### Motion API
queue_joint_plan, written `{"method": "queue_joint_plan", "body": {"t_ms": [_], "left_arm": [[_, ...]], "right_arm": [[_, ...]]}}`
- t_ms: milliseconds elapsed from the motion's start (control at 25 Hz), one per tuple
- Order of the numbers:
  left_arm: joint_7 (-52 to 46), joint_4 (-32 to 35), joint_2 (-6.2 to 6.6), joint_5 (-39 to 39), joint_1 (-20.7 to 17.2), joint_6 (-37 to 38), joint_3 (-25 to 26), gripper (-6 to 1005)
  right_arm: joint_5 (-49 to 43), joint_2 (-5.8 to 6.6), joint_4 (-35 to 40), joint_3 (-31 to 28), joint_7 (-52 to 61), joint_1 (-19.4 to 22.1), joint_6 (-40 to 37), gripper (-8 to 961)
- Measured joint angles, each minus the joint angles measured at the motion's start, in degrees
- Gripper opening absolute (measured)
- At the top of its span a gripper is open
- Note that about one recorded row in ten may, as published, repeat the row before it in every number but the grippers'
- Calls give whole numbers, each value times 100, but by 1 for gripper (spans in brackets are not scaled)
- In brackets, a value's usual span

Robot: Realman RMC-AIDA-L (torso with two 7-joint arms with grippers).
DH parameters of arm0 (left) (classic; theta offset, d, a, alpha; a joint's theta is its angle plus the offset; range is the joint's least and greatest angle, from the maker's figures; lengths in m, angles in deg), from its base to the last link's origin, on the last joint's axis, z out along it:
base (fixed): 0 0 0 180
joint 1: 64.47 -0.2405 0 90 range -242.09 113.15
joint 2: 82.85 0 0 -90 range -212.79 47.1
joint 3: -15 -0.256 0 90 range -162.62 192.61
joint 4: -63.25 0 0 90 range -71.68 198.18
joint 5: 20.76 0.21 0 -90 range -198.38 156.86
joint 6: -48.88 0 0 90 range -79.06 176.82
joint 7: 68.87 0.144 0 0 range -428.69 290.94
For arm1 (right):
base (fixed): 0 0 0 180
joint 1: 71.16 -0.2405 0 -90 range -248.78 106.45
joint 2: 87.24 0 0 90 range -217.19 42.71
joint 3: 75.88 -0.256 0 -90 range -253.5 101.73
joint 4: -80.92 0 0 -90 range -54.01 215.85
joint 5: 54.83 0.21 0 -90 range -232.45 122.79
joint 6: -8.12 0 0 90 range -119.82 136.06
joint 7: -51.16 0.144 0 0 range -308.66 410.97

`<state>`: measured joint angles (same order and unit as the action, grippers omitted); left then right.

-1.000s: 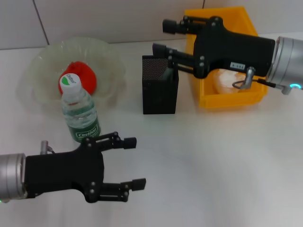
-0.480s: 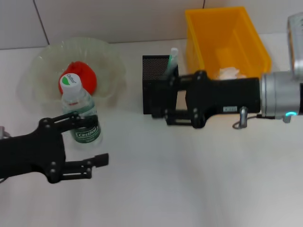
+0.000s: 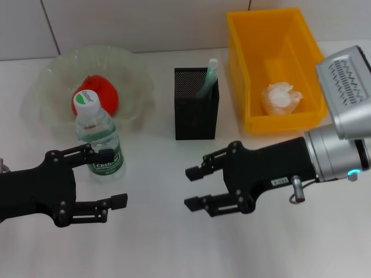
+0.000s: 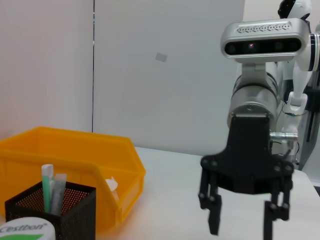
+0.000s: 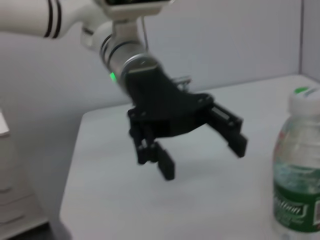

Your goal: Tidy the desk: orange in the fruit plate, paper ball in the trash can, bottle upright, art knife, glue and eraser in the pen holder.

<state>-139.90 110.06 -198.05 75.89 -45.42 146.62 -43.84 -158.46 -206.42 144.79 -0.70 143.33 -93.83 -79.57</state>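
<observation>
Left tool [image 3: 116, 178] released at 5 o'clock of the upright bottle [image 3: 98, 139]; right tool [image 3: 193, 187] released at 6 o'clock of the pen holder [image 3: 196, 111]

1. The table [image 3: 174, 243] has a plain white, matte top that fills most of the head view.
2. Behind the table's far edge stands a wall [image 3: 145, 23] of large pale grey tiles with thin dark joints; one joint slants down at the far left and another shows near the top middle.
3. In the left wrist view, the backdrop is a pale grey panelled wall [image 4: 165, 75] with a dark vertical seam [image 4: 93, 65] and a small lighter patch [image 4: 161, 57] stuck on it.
4. In the right wrist view, a smooth grey-white wall [image 5: 225, 40] rises beyond the table's rounded corner [image 5: 85, 117].
5. The light is soft and even, with faint shadows on the tabletop.
</observation>
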Motion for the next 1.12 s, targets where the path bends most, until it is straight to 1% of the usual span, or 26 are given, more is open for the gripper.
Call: {"method": "queue_joint_plan", "body": {"t_ms": [360, 1120], "left_arm": [[-25, 2, -24, 76, 3, 36, 4, 861], [-43, -15, -84, 137, 11, 44, -45, 862]], "right_arm": [[-213, -9, 67, 78, 18, 54, -74, 524], [-191, -9, 90, 75, 20, 11, -16, 524]]}}
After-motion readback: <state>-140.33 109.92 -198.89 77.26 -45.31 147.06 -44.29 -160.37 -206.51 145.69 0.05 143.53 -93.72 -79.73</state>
